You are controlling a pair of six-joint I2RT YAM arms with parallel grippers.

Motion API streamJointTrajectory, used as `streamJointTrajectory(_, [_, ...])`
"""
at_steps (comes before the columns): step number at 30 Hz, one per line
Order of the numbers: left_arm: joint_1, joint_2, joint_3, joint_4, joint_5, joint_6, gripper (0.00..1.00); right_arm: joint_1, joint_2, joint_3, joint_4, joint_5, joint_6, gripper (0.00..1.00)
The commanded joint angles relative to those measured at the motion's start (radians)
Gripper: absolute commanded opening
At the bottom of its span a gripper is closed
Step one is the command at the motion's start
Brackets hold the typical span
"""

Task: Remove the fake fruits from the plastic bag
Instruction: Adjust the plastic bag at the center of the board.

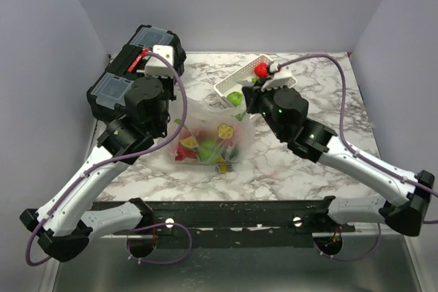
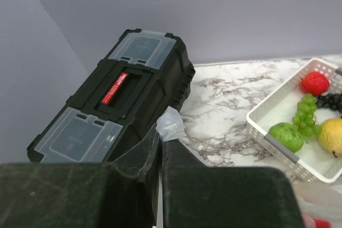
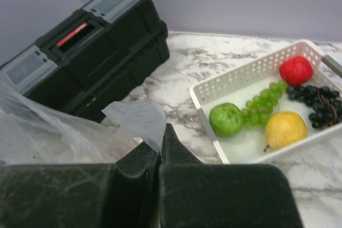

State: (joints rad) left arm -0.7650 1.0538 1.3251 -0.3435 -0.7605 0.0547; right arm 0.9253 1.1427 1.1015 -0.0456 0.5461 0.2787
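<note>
The left end effector (image 2: 160, 138) was clamped together on a puckered tuft of the bag (image 2: 171, 123), just in front of the black toolbox (image 2: 128, 94). The right end effector (image 3: 160, 134) was likewise pinched shut on a flap of the same clear plastic. Between the two arms the bag hung in the air with the fruits (image 1: 195, 147) inside it as a red, yellow and green cluster, and the white basket (image 1: 226, 89) stood just beyond the bag toward the back right.
</note>
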Motion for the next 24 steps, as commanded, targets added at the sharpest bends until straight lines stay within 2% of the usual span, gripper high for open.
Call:
streamJointTrajectory(1, [0.053,-0.081,0.027,-0.025,-0.009,-0.11,0.0,-0.043,0.158,0.167,0.086,-0.119,-0.055,0.01])
streamJointTrajectory(5, [0.062,-0.142,-0.024,-0.048,0.047,-0.147,0.0,-0.089,0.262,0.277,0.094,-0.215,-0.053,0.01])
streamJointTrajectory(8, [0.062,-0.205,-0.094,-0.055,0.111,-0.182,0.0,-0.091,0.295,0.295,0.088,-0.24,-0.066,0.01])
streamJointTrajectory(13, [0.063,-0.348,-0.22,-0.06,0.302,-0.203,0.0,-0.09,0.25,0.201,0.033,-0.203,-0.055,0.01])
streamJointTrajectory(17, [0.063,-0.457,-0.299,-0.077,0.514,-0.2,0.0,-0.091,0.172,0.113,-0.072,-0.128,-0.051,0.06])
streamJointTrajectory(18, [0.064,-0.479,-0.316,-0.082,0.559,-0.204,0.0,-0.09,0.154,0.1,-0.093,-0.115,-0.044,0.09])
streamJointTrajectory(20, [0.063,-0.51,-0.338,-0.096,0.648,-0.214,0.0,-0.09,0.115,0.082,-0.141,-0.124,-0.025,0.23])
streamJointTrajectory(24, [0.063,-0.535,-0.362,-0.095,0.759,-0.217,0.0,-0.09,0.073,0.084,-0.22,-0.223,0.074,0.64])
